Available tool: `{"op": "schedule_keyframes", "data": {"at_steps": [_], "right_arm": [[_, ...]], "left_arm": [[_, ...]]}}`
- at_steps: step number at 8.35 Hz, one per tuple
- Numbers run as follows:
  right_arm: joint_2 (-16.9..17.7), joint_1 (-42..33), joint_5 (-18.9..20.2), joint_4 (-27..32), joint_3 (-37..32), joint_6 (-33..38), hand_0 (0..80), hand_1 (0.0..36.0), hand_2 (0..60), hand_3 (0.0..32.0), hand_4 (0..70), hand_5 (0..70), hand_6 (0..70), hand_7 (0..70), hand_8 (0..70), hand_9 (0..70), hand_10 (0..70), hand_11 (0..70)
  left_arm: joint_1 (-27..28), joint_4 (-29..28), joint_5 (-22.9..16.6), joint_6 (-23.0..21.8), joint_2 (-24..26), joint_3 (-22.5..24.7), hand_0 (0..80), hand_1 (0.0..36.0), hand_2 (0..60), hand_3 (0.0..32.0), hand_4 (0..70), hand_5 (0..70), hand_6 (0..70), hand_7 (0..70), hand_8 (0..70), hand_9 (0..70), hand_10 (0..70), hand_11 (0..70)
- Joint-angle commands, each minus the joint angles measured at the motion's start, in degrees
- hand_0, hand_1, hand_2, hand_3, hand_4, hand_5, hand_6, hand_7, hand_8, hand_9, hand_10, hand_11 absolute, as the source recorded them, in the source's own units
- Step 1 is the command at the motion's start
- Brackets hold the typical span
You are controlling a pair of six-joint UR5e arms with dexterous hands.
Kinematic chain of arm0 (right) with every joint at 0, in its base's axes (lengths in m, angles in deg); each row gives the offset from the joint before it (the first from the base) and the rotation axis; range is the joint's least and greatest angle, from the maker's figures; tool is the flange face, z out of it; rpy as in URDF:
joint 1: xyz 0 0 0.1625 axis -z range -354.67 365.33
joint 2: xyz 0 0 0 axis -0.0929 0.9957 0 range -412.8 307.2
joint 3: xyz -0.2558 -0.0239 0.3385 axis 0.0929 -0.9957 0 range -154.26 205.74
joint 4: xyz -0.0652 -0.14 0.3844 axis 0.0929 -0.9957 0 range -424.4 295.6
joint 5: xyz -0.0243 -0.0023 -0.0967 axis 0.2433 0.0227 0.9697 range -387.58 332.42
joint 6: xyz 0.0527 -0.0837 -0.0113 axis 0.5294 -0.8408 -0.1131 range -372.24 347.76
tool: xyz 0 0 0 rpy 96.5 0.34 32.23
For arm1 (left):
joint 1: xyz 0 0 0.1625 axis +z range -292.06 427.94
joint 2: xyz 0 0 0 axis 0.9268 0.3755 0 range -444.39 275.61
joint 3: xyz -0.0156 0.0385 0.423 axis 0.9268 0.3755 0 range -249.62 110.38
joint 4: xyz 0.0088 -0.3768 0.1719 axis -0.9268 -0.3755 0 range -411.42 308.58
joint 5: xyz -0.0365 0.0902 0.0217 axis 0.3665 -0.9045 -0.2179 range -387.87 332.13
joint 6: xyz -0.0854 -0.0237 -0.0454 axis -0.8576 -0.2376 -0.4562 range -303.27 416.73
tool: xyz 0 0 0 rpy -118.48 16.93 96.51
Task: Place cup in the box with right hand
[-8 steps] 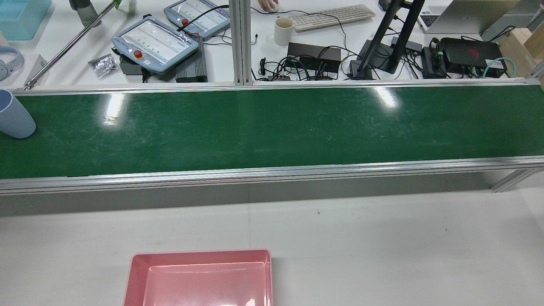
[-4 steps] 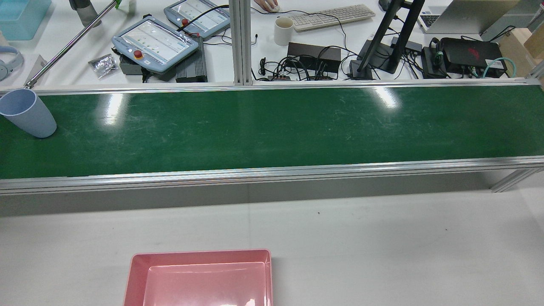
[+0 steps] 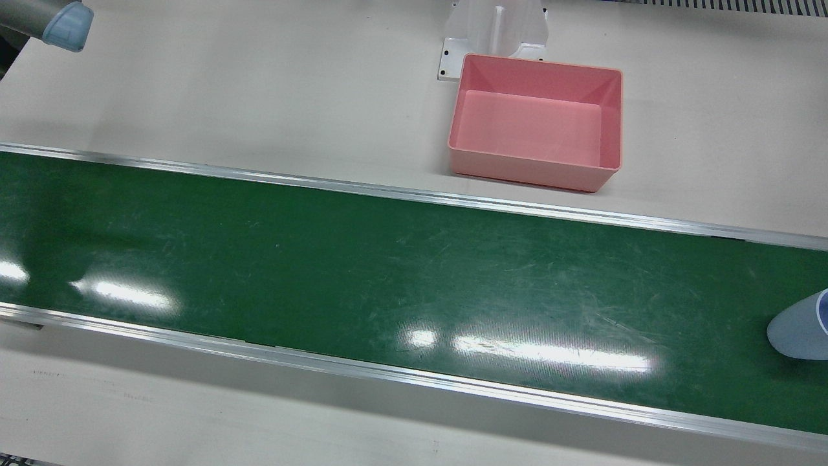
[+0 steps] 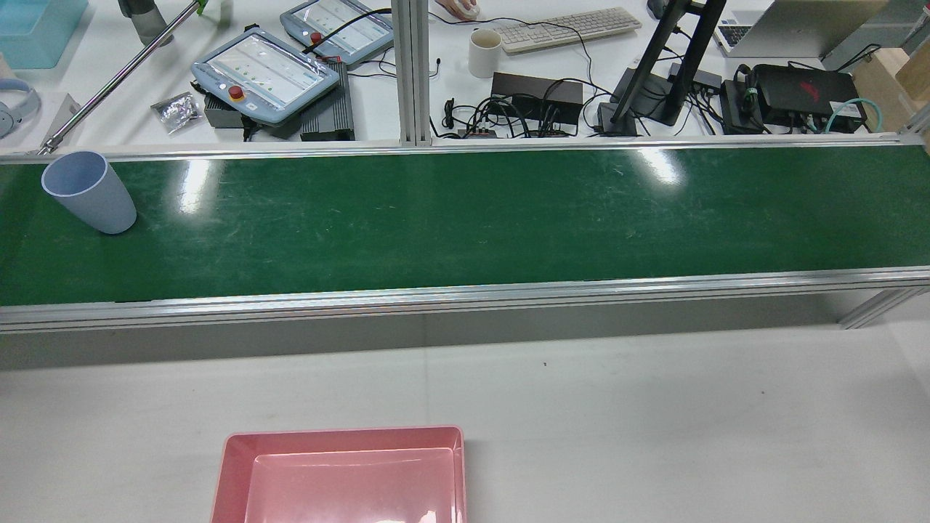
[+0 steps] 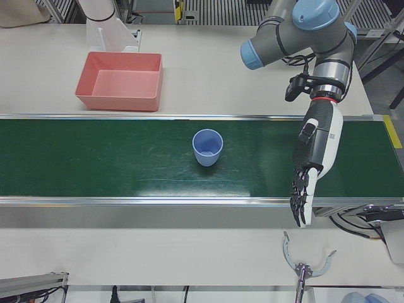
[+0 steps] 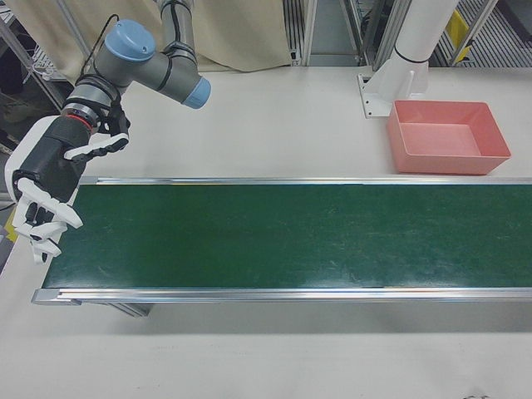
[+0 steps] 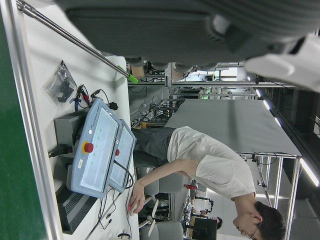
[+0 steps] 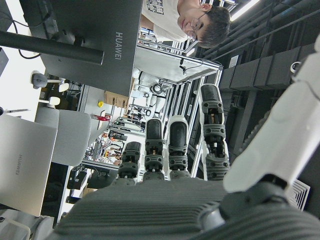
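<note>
A pale blue cup stands upright, mouth up, on the green belt near the rear view's left end. The front view shows the cup cut by its right edge, and the left-front view has the cup mid-belt. The empty pink box rests on the white table on the robot's side of the belt; the box lies back right of the cup. My right hand hangs open over the belt's opposite end, far from the cup. My left hand hangs open over the belt beside the cup.
A white arm pedestal stands just behind the box. Beyond the belt a desk carries teach pendants, a white mug, a keyboard and cables. A person stands there. A metal tool lies before the belt.
The cup has travelled along the belt, rightward in the rear view, from the frame's left edge to fully inside it. My right hand also moved a little.
</note>
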Motion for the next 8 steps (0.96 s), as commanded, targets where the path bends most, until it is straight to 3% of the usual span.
{"op": "schedule_keyframes", "data": {"at_steps": [1,4,6,8], "right_arm": [[-0.37,2.35,-0.59,-0.29,1.66,-0.34,46.6,0.6,0.0,0.0,35.4,3.8,14.4,61.3,15.7,31.2,10.3,15.4],[-0.11,5.78,-3.48,-0.73,5.25,-1.22,46.6,0.9,0.0,0.0,29.9,4.2,14.4,60.8,16.0,31.5,10.5,15.7],[-0.2,8.94,-5.76,-1.77,7.19,-1.3,46.7,1.1,0.0,0.0,31.6,3.9,14.3,61.0,15.4,30.9,9.5,14.3],[-0.46,16.03,-12.15,-4.06,11.84,-3.92,46.9,1.2,0.0,0.0,35.9,3.7,14.7,63.8,15.4,31.7,9.3,14.0]], "left_arm": [[-0.03,-0.08,0.0,0.0,0.0,0.0,0.0,0.0,0.0,0.0,0.0,0.0,0.0,0.0,0.0,0.0,0.0,0.0],[0.06,0.0,0.0,0.0,0.0,0.0,0.0,0.0,0.0,0.0,0.0,0.0,0.0,0.0,0.0,0.0,0.0,0.0],[0.06,0.0,0.0,0.0,0.0,0.0,0.0,0.0,0.0,0.0,0.0,0.0,0.0,0.0,0.0,0.0,0.0,0.0],[0.06,0.0,0.0,0.0,0.0,0.0,0.0,0.0,0.0,0.0,0.0,0.0,0.0,0.0,0.0,0.0,0.0,0.0]]}}
